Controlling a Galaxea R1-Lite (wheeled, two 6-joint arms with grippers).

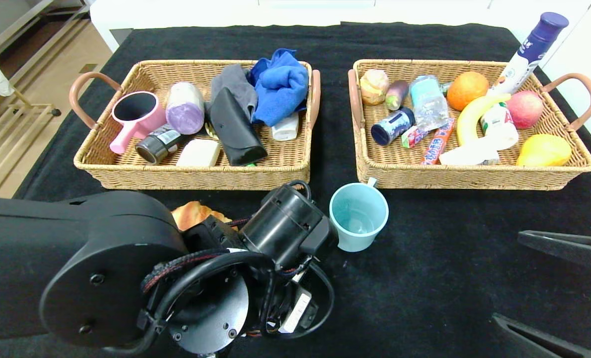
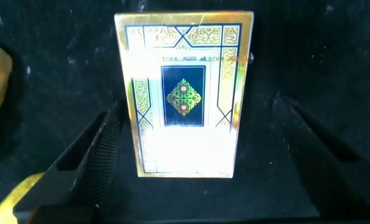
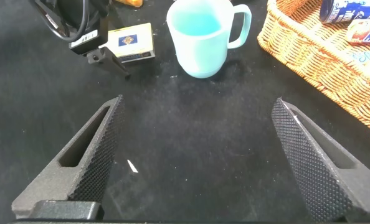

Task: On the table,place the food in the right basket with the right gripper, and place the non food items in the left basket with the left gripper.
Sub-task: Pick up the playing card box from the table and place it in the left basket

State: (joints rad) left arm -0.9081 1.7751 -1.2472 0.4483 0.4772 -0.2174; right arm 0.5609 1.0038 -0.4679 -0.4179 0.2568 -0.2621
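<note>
My left gripper [image 2: 191,162] hangs over the card box [image 2: 185,102], jaws spread as wide as they go, one finger [image 2: 85,158] on each long side of the box and neither touching it. I hold nothing there. The box lies flat on the black bench [image 1: 449,258], a cream face with a gold and blue border and a dark panel in the middle bearing a green diamond. From the head view my own left arm hides it; the right wrist view shows it [image 3: 131,42] just beside the mug [image 3: 200,34].

My right gripper [image 3: 194,162] is raised over bare cloth at the near right of the bench, jaws fully apart and empty.

The mug [image 1: 359,216], pale blue, stands upright and empty just in front of the right basket [image 1: 469,176], its handle touching or nearly touching the basket wall. A croissant [image 1: 196,214] lies on the bench behind my left arm, in front of the left basket [image 1: 191,176], partly hidden.

The left basket already holds a purple roll [image 1: 185,108], a pink mug, a blue cloth and other things. The right basket holds a water bottle [image 1: 428,103], a lemon [image 1: 544,150], a banana, an orange and more.
</note>
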